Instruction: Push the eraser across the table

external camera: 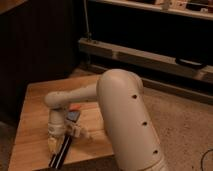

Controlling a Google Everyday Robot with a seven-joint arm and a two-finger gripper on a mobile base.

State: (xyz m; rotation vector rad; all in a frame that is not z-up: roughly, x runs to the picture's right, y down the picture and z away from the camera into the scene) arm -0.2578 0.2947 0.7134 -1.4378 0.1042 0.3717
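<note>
One eraser (62, 153) lies slantwise near the front edge of the worktop (35, 100), its near end almost at the lip. The hand (53, 142) is down at worktop level, just beside the bar's left flank and apparently touching it. I judge it sits low and side-on so that it can shove rather than lift. Whether it is spread or pressed together I cannot tell. A small orange piece (80, 132) and a small dark block (74, 116) lie just beyond.
</note>
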